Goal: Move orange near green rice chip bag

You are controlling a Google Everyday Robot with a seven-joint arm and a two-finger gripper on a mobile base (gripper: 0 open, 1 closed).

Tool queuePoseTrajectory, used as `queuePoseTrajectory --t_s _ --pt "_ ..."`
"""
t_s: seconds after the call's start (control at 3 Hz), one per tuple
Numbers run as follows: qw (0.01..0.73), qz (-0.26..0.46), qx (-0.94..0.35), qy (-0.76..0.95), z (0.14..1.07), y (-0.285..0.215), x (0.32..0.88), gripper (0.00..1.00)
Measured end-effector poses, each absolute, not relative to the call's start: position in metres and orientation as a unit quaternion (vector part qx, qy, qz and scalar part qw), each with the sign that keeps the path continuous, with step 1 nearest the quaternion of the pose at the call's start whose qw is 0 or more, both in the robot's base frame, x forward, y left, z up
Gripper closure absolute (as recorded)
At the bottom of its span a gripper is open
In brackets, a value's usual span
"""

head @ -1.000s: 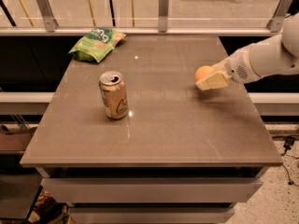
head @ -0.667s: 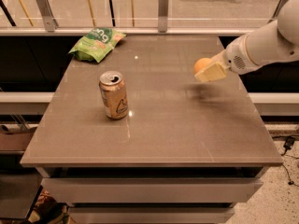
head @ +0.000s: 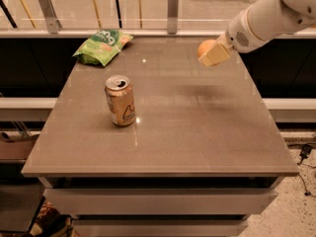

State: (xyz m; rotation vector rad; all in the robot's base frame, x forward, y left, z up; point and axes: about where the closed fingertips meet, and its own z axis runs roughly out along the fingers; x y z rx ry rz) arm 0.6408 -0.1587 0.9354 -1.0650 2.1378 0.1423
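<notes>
The orange [head: 204,48] is a small round fruit held in my gripper [head: 211,53], which is shut on it and holds it in the air above the right rear part of the table. The cream-coloured fingers [head: 216,57] cover its right side. The green rice chip bag [head: 102,45] lies flat at the table's far left corner, well to the left of the gripper. My white arm [head: 269,18] reaches in from the upper right.
A tan-and-orange drink can [head: 120,100] stands upright left of the table's middle. The grey table [head: 197,132] has edges on all sides. A railing with metal posts [head: 172,9] runs behind it.
My gripper has lifted the orange up off the table and carried it slightly back and left. The can and the bag have not moved.
</notes>
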Motion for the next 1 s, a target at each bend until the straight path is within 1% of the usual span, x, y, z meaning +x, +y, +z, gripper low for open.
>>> queuePoseTrajectory --t_s 0.33,1.0 --pt "0.376 0.063 -0.437 0.815 0.953 -0.138 0.658 1.0" --pt "0.415 0.112 -0.474 0.768 0.967 -0.101 0.697 1.0"
